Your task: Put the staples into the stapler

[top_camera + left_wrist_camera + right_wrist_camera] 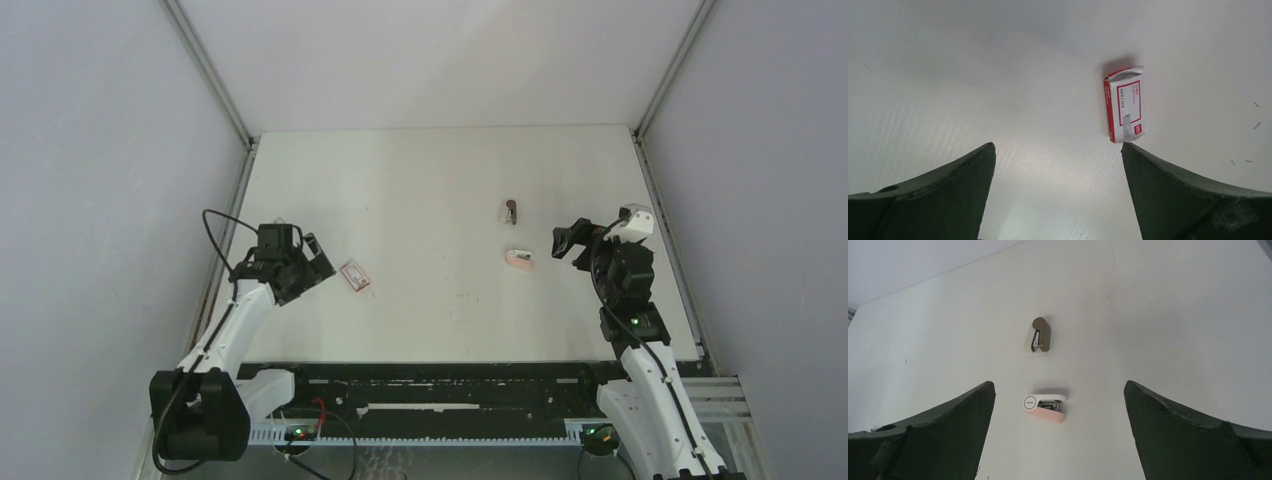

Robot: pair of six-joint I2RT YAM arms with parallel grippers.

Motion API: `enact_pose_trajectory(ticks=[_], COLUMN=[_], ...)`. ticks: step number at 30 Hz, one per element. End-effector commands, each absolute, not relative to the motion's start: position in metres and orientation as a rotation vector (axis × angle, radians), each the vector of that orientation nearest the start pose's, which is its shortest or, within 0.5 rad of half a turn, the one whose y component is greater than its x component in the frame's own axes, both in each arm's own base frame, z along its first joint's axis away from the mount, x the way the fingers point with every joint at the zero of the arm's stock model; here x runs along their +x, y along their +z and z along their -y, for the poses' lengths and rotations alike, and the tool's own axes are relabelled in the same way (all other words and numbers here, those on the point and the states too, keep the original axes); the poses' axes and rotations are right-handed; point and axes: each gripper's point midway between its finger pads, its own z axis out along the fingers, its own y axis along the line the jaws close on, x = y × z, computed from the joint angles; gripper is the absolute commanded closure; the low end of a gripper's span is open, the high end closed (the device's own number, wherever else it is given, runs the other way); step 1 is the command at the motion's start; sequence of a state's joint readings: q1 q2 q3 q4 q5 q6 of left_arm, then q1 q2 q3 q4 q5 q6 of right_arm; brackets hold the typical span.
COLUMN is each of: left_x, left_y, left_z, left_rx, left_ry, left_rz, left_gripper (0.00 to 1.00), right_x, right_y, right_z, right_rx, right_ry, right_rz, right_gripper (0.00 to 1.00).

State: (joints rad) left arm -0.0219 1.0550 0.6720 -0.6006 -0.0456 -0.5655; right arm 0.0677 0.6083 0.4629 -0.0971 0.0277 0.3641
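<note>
A white table (430, 180) is seen from above, walled on three sides by pale panels. The left arm (232, 325) is stretched forward from its base at the near left corner and bent inward, so that its hand is pointed to the right across the table. The right arm (640, 350) is raised more steeply at the near right edge, with its hand turned to the left.

The left hand (1056, 146) is spread to its full width; nothing is held between its fingers (953, 185) and nothing is touched by them. The right hand (1058, 384) is likewise held wide apart and is empty.

The staples (1125, 105), a flat white box with red print, are laid on the left half of the table, just ahead of the left hand (322, 258) and off to one side of its gap. From above, the staples (356, 275) are seen apart from the fingers.

The stapler (1038, 335), small and dark, is laid on the right half of the table, farther from the right hand (560, 245). A pink-and-white item (1045, 408) is laid nearer, between the stapler (511, 210) and that hand, apart from both.
</note>
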Motion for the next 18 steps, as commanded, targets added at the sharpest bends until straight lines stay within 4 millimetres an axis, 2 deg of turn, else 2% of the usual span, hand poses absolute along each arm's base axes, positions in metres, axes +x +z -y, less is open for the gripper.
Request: enact_pose_trajectory(ticks=[1, 9, 18], left_x=[0.265, 0.278, 0.303], left_y=[0.092, 0.081, 0.062], left_z=[0.036, 0.068, 0.088], left_rx=[-0.605, -0.417, -0.309], left_ry=[-0.284, -0.324, -0.303], left_rz=[-2.455, -2.556, -2.663], left_gripper=[0.00, 0.06, 0.05], right_x=[0.286, 0.287, 0.282], right_y=[0.200, 0.201, 0.211], right_z=[-0.037, -0.048, -0.050], right_rx=[0.303, 0.287, 0.265], right_ry=[0.353, 0.418, 0.434], right_rz=[-1.770, -1.776, -1.743], right_gripper=[0.00, 0.00, 0.00])
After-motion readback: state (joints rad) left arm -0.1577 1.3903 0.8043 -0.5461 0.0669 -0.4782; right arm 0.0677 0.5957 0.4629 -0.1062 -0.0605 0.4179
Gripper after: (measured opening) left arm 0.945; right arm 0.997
